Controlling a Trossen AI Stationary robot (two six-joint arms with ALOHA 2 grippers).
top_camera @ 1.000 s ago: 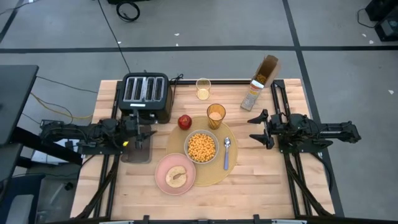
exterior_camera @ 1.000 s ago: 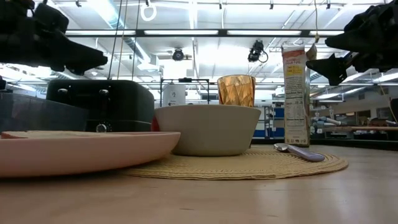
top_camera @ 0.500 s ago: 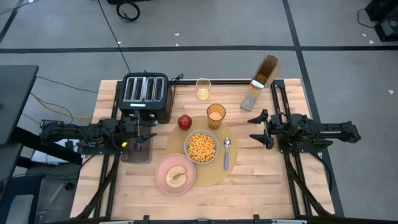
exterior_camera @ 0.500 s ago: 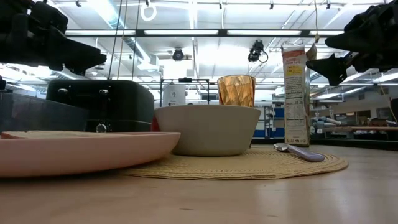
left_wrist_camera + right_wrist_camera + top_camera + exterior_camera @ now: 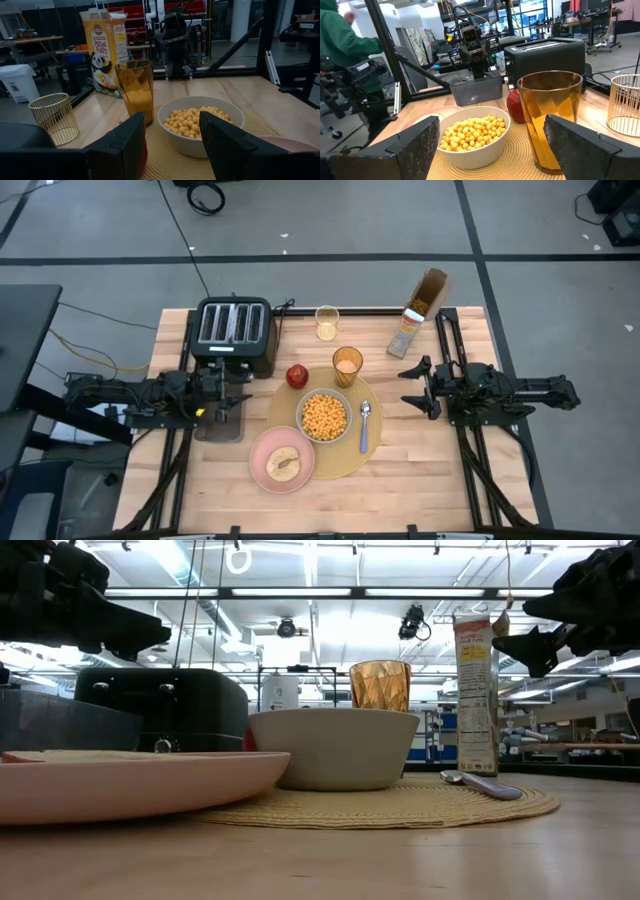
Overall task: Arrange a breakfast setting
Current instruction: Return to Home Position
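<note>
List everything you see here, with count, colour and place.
table: 1, light wood
placemat: 1, tan, table centre
bowl: 1, white, cereal-filled, on placemat
plate: 1, pink, holding bread, left of bowl
spoon: 1, lilac handle, right of bowl
glass: 1, amber, behind bowl
apple: 1, red, between toaster and bowl
toaster: 1, black, back left
wire cup: 1, gold, beside toaster
cereal box: 1, orange-white, back right
tray: 1, grey, left of plate
person: 1, green top, beyond table
left gripper: 1, dark, open, by tray
right gripper: 1, dark, open, right side
</note>
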